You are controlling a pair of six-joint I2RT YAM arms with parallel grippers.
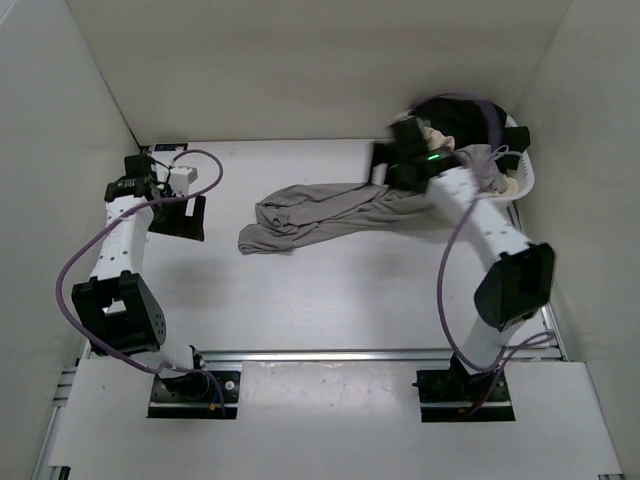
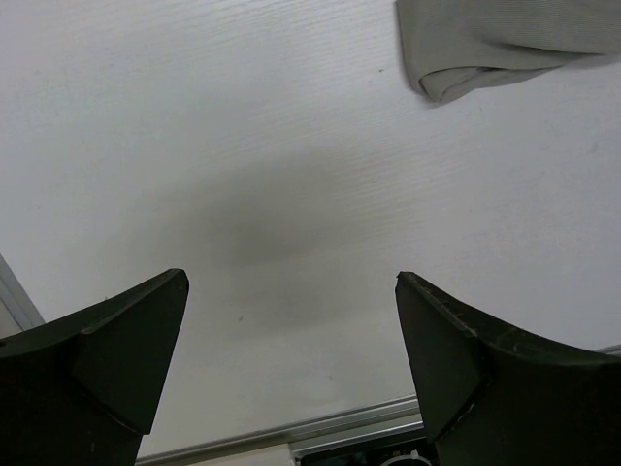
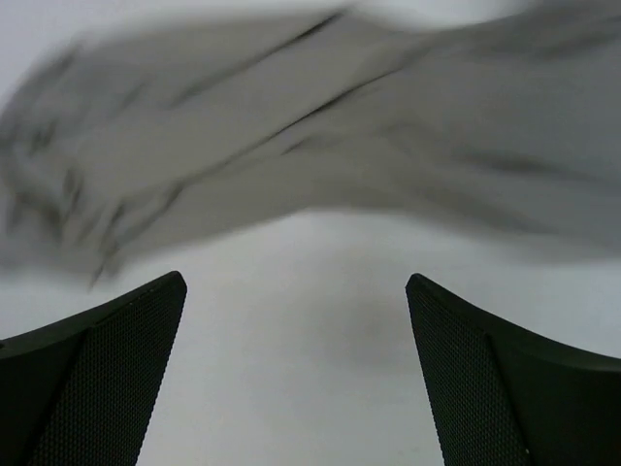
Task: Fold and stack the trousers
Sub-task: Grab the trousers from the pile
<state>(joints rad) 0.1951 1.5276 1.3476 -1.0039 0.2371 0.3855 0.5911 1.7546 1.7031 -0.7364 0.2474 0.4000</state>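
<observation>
Top external: black garment in basket, trousers near

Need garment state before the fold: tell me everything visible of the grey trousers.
Plain mid-grey trousers, soft thin-looking fabric, lying crumpled and unfolded in a long bunch on the white table. One end points left; the other is hidden under the right arm. The right gripper stands open close by, gripping nothing; the left gripper is clear.

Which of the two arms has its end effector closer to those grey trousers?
Right. The right end effector hovers at the right end of the trousers; the left end effector hangs beyond their left end, above bare table.
</observation>
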